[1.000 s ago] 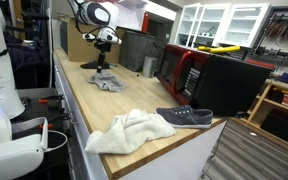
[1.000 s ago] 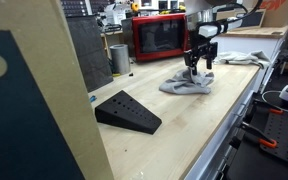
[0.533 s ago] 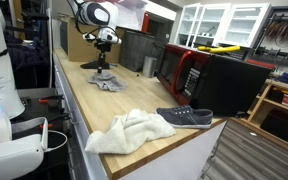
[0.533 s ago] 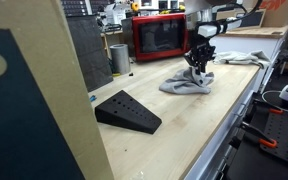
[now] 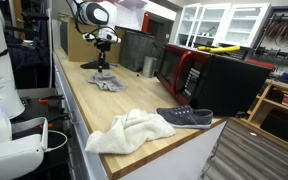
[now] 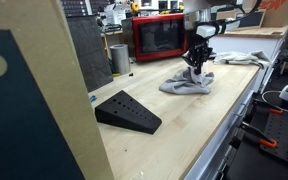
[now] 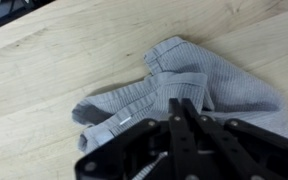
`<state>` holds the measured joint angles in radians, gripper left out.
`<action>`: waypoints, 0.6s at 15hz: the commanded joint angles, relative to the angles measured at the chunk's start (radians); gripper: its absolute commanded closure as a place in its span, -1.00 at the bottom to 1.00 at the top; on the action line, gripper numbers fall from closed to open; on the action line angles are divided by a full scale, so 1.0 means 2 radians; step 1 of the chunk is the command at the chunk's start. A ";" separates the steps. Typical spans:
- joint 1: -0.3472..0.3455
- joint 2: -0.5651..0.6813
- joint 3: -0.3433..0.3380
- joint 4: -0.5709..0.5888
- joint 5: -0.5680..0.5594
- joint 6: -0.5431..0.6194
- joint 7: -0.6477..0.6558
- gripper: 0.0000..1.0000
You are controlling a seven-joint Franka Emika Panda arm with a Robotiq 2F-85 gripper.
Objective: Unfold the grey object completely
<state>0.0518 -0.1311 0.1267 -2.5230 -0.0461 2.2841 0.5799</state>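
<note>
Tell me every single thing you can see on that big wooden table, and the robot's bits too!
grey cloth: one, grey, crumpled on the counter under the gripper.
white towel: one, white, bunched up near one end of the counter.
shoe: one, dark grey, beside the white towel.
wedge: one, black, lying on the counter.
metal cup: one, silver, next to the microwave.
microwave: one, red, at the back of the counter.
counter: one, light wood, under everything.
robot arm: one, white and black, above the grey cloth.
gripper: one, black, down at the grey cloth.
</note>
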 commanded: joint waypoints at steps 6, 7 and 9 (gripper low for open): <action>0.007 0.009 0.007 -0.005 -0.002 0.014 0.010 -0.44; 0.006 0.012 0.007 -0.007 -0.006 0.017 0.011 0.28; 0.006 0.017 0.006 -0.008 -0.008 0.023 0.010 0.20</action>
<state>0.0629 -0.1098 0.1384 -2.5264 -0.0485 2.2931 0.5798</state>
